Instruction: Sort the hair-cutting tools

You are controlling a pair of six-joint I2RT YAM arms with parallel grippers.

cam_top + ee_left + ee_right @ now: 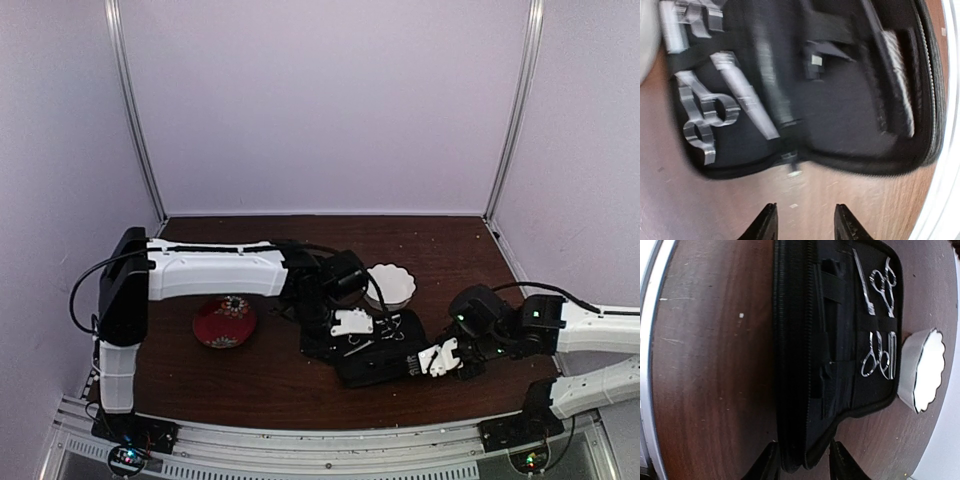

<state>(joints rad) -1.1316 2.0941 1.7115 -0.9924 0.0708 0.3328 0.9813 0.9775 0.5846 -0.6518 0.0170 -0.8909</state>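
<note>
A flat black zip case (378, 358) lies open on the table. Two silver scissors are strapped inside it, one (879, 286) above the other (880, 359) in the right wrist view; they also show in the left wrist view, one (707, 120) at the case's left and one (687, 22) at the top left. Thin black sticks (826, 357) sit in the case's dark middle and are hard to make out. My left gripper (807, 222) is open and empty over bare wood just beside the case's edge. My right gripper (805, 462) is open, its fingers astride the case's corner.
A white scalloped bowl (390, 285) stands just behind the case and also shows in the right wrist view (922, 372). A red flowered plate (224, 320) lies to the left. The table's metal front rail (320, 445) runs close below the case.
</note>
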